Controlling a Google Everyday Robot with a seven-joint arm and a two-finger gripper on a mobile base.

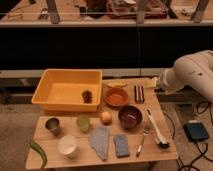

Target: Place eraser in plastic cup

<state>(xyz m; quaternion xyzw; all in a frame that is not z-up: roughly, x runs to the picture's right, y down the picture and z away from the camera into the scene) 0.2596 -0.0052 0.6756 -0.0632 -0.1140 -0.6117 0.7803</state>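
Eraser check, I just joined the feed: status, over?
Gripper open, empty, just right of eraser. Eraser on table, ungrasped. Plastic cup across table; orange bowl and apple between.
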